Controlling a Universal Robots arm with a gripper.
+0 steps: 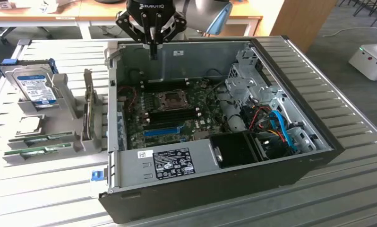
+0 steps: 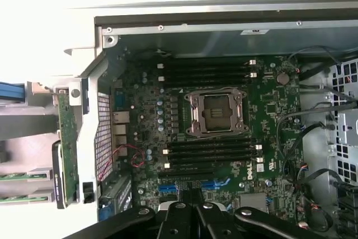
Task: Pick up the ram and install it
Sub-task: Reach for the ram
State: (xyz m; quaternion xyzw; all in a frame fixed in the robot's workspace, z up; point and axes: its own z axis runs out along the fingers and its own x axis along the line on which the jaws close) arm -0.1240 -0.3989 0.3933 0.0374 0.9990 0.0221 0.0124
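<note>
The gripper (image 1: 153, 56) hangs at the exterior view's upper middle, over the case's (image 1: 201, 56) back wall, fingers closed on nothing. The ram (image 1: 32, 151) lies in the rack (image 1: 69, 150) at lower left, well apart. A clean pick probably needs jaws centred and square across its long edges.

Matt blk PC case (image 1: 239, 187), ribbed metal table (image 1: 358, 175), blk metal pincer (image 1: 153, 54)

The gripper (image 1: 153, 53) is black, built of jointed linkage bars with silver pivot pins and white lettering; the arm (image 1: 204, 9) is grey, with a blue cap (image 1: 221, 20)
</note>
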